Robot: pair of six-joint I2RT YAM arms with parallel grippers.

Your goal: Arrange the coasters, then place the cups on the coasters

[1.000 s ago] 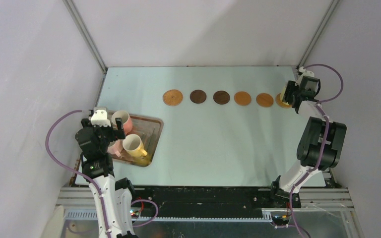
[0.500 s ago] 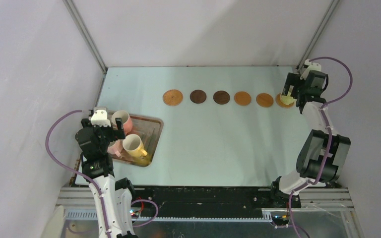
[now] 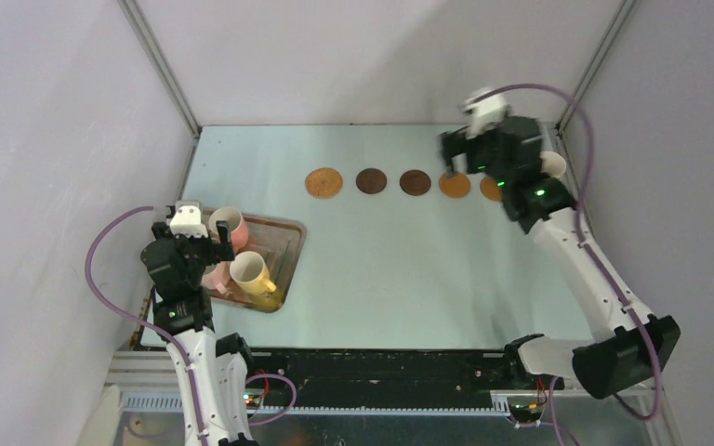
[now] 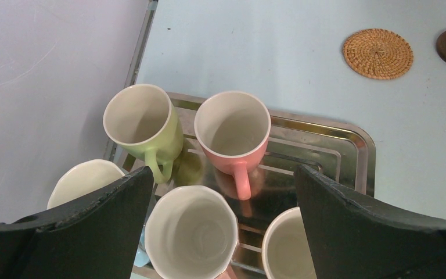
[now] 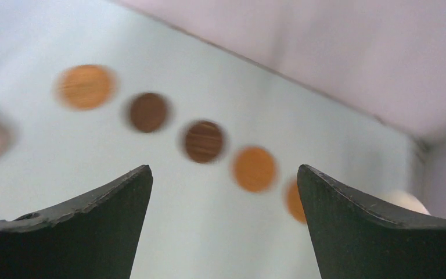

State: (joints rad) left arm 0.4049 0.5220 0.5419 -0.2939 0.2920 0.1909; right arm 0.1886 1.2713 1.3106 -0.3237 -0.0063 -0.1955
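Left end effector (image 4: 223, 174) spread wide, empty, above five cups (image 4: 232, 131) on the metal tray (image 4: 351, 136). Mid-counter (image 3: 381, 269): coasters (image 3: 371, 180) in one row, so arranging looks done. Right end effector (image 5: 223, 174) apart, empty. One pale cup (image 3: 553, 165) sits at the row's end, its coaster hidden. Five cups left to place. No legible writing.

The pale blue-green table (image 3: 381, 269) carries a straight row of round coasters across its far half. From the left these are a woven tan coaster (image 3: 323, 182), a dark brown coaster (image 3: 371, 180), a second dark brown coaster (image 3: 416, 182), an orange-brown coaster (image 3: 455, 185) and a second orange-brown coaster (image 3: 486, 189) only partly in sight, all lying flat with bare table between them. Near the left edge, well apart from the row and closer to me, a rectangular metal tray (image 3: 290, 243) lies flat on the table.
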